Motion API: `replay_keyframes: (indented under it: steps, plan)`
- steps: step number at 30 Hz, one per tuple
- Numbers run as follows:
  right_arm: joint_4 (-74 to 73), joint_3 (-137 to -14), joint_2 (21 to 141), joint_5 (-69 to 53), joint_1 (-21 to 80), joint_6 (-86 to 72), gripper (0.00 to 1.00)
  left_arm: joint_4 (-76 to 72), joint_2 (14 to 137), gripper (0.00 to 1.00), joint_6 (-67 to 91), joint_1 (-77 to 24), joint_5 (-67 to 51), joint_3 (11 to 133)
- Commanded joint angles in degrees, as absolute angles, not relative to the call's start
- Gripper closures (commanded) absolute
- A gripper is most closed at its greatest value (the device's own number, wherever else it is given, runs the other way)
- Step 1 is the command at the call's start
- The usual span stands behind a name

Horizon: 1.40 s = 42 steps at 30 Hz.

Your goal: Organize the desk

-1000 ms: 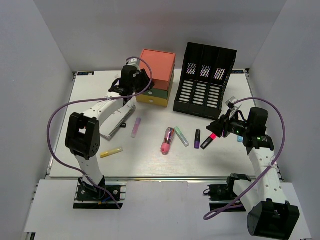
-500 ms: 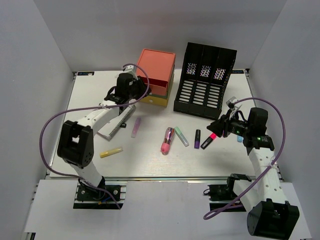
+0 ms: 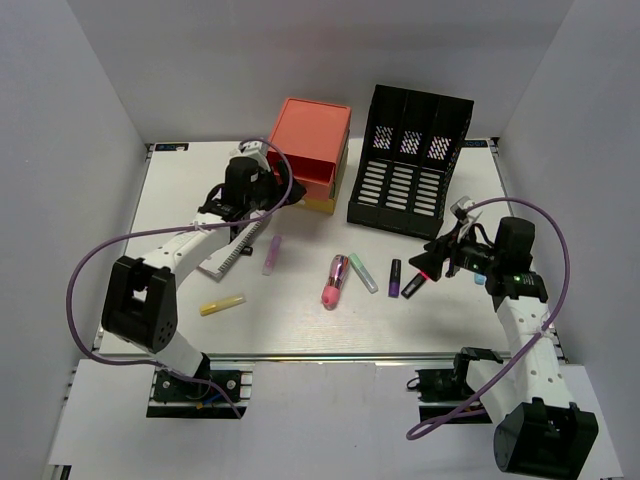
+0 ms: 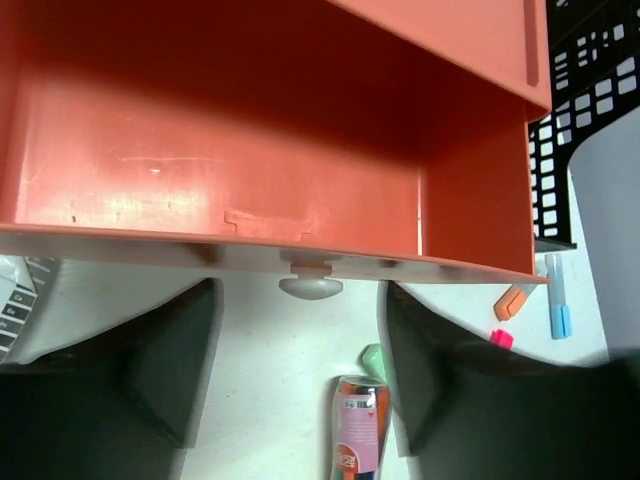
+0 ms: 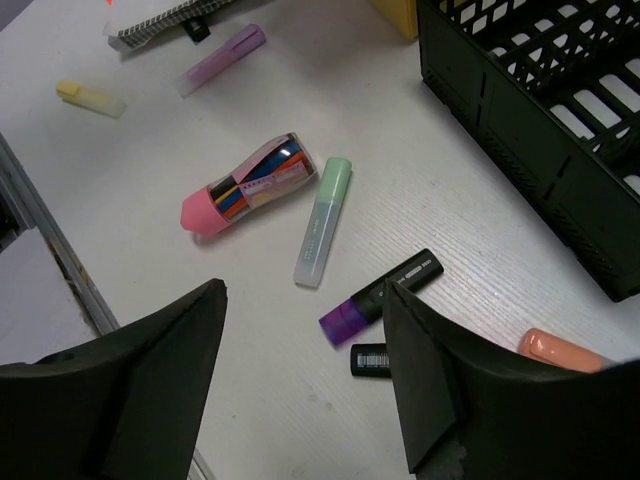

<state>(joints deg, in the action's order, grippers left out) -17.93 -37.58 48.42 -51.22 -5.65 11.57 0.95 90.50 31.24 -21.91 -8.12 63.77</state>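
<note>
The white desk (image 3: 300, 325) holds scattered pens. My left gripper (image 3: 256, 190) is open in front of the orange top drawer (image 3: 300, 173), which stands pulled out of the three-drawer box (image 3: 318, 122). In the left wrist view the drawer's grey knob (image 4: 310, 288) sits between my spread fingers without touching them, and the drawer (image 4: 230, 150) looks empty. My right gripper (image 3: 432, 262) is open and empty above a purple-capped black marker (image 5: 382, 303) and a second black marker (image 5: 372, 360).
A black file rack (image 3: 410, 160) stands at the back right. A pink pencil case (image 3: 335, 280), green highlighter (image 3: 363, 273), lilac highlighter (image 3: 272, 254) and yellow highlighter (image 3: 222, 305) lie mid-desk. A spiral notebook (image 3: 236, 248) lies under my left arm. An orange marker (image 5: 560, 350) lies near the rack.
My left gripper has drawn back toward the near left, and the orange top drawer has slid out of the box with it. The right arm has barely moved.
</note>
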Motion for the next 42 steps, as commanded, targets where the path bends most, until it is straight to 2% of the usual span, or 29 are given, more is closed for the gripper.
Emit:
replay_keyframes:
  steps: [1, 6, 8, 10, 11, 13, 14, 16, 17, 18, 19, 21, 22, 23, 25, 27, 30, 32, 33, 38, 42]
  plan:
    - [-18.28, -37.35, 48.16, -54.66, -5.8, 14.84, 0.3, 0.44, 87.28, 0.17, 30.85, -21.71, -10.8, 63.98]
    - [-23.8, -37.44, 49.22, -58.7, -5.19, 24.75, 0.26, 2.19, 82.55, 0.11, 29.88, -21.18, -12.65, 61.97]
    - [-26.79, -37.88, 50.36, -61.07, -4.75, 29.5, 0.26, 3.07, 79.73, 0.13, 28.83, -21.18, -13.45, 60.48]
    - [-33.96, -38.49, 51.15, -65.02, -3.61, 42.92, 0.26, 4.3, 74.64, 0.19, 26.64, -21.18, -14.15, 57.49]
    - [-37.67, -39.02, 51.24, -65.04, -2.65, 49.94, 0.26, 5.09, 72.88, 0.34, 26.02, -21.18, -14.85, 56.61]
    - [-42.78, -41.03, 51.15, -65.4, -0.28, 64.08, 0.27, 7.29, 67.27, 0.54, 23.65, -21.18, -15.82, 53.27]
    - [-43.32, -41.65, 51.07, -64.61, -0.09, 67.73, 0.27, 7.82, 65.41, 0.72, 22.86, -21.18, -15.99, 52.04]
    - [-42.64, -42.71, 51.41, -61.88, 4.89, 77.28, 0.31, 8.52, 60.24, 0.82, 20.66, -21.18, -15.73, 47.4]
    - [-41.76, -42.98, 51.94, -60.57, 6.05, 79.52, 0.34, 8.79, 58.64, 0.91, 19.87, -21.18, -14.51, 46.07]
    - [-40.53, -43.24, 53.6, -57.25, 7.37, 80.5, 0.36, 9.05, 57.23, 0.93, 18.56, -21.18, -13.81, 44.66]
    - [-40.08, -44.2, 54.83, -55.56, 12.08, 85.99, 0.44, 9.4, 55.3, 0.94, 17.85, -21.18, -12.84, 42.47]
    - [-38.95, -45.7, 59.04, -48.56, 17.19, 87.71, 0.48, 10.72, 53.62, 0.82, 16.1, -21.18, -9.41, 40.96]
    - [-37.37, -46.23, 60.11, -46.25, 20.79, 87.63, 0.49, 11.59, 52.92, 0.73, 15.39, -21.18, -8.36, 40.96]
    - [-34.83, -46.4, 61.16, -41.27, 22.57, 88.24, 0.48, 12.99, 51.52, 0.55, 13.99, -21.18, -5.39, 41.31]
    - [-33.75, -47.72, 65.55, -37.55, 27.32, 88.59, 0.37, 13.97, 49.84, 0.36, 13.8, -21.7, -0.9, 41.05]
    - [-32.35, -50.09, 69.76, -31.13, 32.59, 89.3, 0.29, 15.46, 47.56, 0.24, 13.89, -21.09, 4.82, 41.39]
    - [-31.38, -53.08, 74.86, -25.85, 37.26, 90.88, 0.24, 16.35, 44.57, 0.22, 13.8, -21.09, 9.56, 41.4]
    - [-29.81, -54.4, 78.03, -20.87, 40.32, 93.32, 0.17, 16.44, 42.64, 0.21, 13.62, -21.09, 11.33, 41.05]
    - [-29.45, -54.93, 79.18, -19.44, 41.12, 93.95, 0.11, 16.35, 42.11, 0.2, 13.71, -21.09, 11.69, 40.87]
    - [-28.04, -59.75, 86.64, -14.25, 44.82, 95.8, 0.11, 16.44, 41.04, 0.19, 13.71, -21.09, 12.83, 40.78]
    - [-27.95, -62.39, 91.83, -12.04, 48.07, 97.55, 0.16, 16.79, 41.22, 0.18, 13.62, -21.09, 13.09, 41.04]
